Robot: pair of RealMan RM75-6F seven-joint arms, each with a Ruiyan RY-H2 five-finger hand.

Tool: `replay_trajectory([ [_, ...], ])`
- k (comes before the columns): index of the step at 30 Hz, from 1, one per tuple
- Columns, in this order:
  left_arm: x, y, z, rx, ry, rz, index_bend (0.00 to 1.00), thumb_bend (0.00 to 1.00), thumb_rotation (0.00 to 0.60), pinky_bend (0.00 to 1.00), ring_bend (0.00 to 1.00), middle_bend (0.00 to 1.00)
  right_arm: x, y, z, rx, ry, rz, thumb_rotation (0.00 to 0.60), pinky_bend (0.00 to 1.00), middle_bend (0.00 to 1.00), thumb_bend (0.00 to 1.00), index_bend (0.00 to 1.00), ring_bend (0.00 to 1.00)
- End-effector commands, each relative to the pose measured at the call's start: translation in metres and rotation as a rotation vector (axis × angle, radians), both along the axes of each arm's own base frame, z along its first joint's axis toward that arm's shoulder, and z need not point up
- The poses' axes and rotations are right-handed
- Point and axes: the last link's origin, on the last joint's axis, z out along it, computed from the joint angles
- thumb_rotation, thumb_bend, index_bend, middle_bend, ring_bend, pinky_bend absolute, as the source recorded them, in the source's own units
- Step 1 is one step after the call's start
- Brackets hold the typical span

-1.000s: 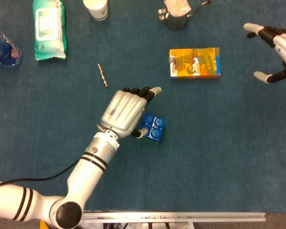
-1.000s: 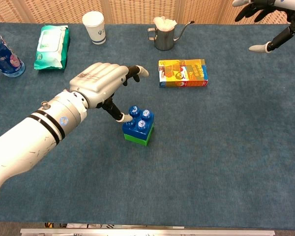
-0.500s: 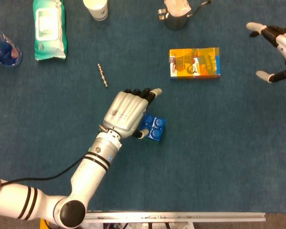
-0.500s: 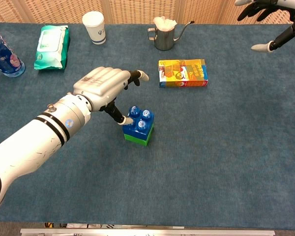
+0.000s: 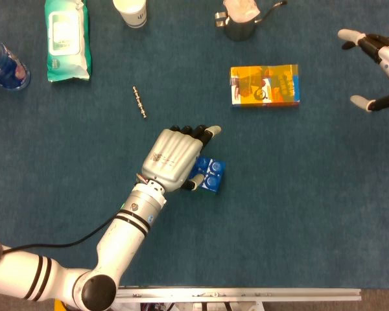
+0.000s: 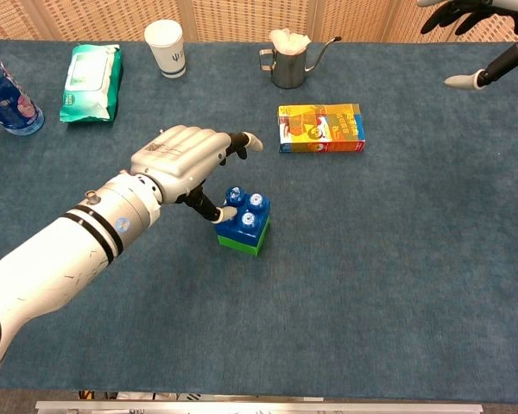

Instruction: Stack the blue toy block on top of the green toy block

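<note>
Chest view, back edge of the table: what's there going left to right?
Blue bottle → green wipes pack → white paper cup → metal pitcher → right hand, raised at the far right. The orange box lies nearer, so it's left out of the row.
</note>
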Motion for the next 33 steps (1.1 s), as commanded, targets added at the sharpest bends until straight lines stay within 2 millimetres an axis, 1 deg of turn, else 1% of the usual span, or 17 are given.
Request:
replay_trajectory([
  [1, 0.001, 0.002, 0.009, 0.025, -0.023, -0.001, 0.15, 0.14, 0.6, 0.34, 0.29, 0.24, 0.0, 0.0, 0.001, -0.003, -0.003, -0.001, 0.6, 0.2, 0.23, 0.21, 0.1, 0.16],
  [5, 0.0, 0.006, 0.025, 0.07, -0.07, 0.011, 0.15, 0.14, 0.6, 0.34, 0.29, 0.24, -0.001, 0.002, 0.005, -0.013, -0.011, -0.001, 0.6, 0.2, 0.23, 0.21, 0.1, 0.16],
  [7, -0.004, 0.009, 0.034, 0.1, -0.087, 0.014, 0.15, 0.14, 0.6, 0.34, 0.29, 0.24, -0.002, 0.004, 0.007, -0.02, -0.013, -0.002, 0.6, 0.2, 0.23, 0.21, 0.1, 0.16],
  [10, -0.015, 0.013, 0.048, 0.145, -0.099, 0.023, 0.15, 0.14, 0.6, 0.34, 0.29, 0.24, -0.005, 0.008, 0.013, -0.036, -0.008, -0.003, 0.6, 0.2, 0.23, 0.21, 0.1, 0.16],
  [13, -0.031, 0.018, 0.064, 0.2, -0.099, 0.036, 0.15, 0.14, 0.6, 0.34, 0.29, 0.24, -0.009, 0.013, 0.02, -0.06, -0.006, -0.012, 0.6, 0.2, 0.23, 0.21, 0.1, 0.16],
  [17, -0.059, 0.027, 0.085, 0.274, -0.1, 0.07, 0.15, 0.14, 0.6, 0.34, 0.29, 0.24, -0.019, 0.019, 0.028, -0.099, 0.018, -0.026, 0.6, 0.2, 0.23, 0.21, 0.1, 0.16],
  [20, -0.077, 0.033, 0.097, 0.315, -0.105, 0.093, 0.15, 0.14, 0.6, 0.33, 0.29, 0.24, -0.026, 0.023, 0.029, -0.121, 0.04, -0.034, 0.6, 0.2, 0.23, 0.21, 0.1, 0.16],
  [24, -0.109, 0.038, 0.115, 0.374, -0.102, 0.13, 0.16, 0.14, 0.6, 0.31, 0.29, 0.24, -0.039, 0.031, 0.033, -0.168, 0.077, -0.044, 0.6, 0.2, 0.23, 0.22, 0.1, 0.16],
  [28, -0.139, 0.035, 0.134, 0.414, -0.095, 0.166, 0.17, 0.14, 0.6, 0.31, 0.29, 0.24, -0.048, 0.041, 0.036, -0.232, 0.094, -0.05, 0.6, 0.2, 0.23, 0.25, 0.1, 0.16],
  [33, -0.176, 0.021, 0.155, 0.453, -0.047, 0.186, 0.18, 0.14, 0.6, 0.31, 0.29, 0.24, -0.062, 0.058, 0.036, -0.298, 0.144, -0.053, 0.6, 0.2, 0.23, 0.25, 0.1, 0.16],
])
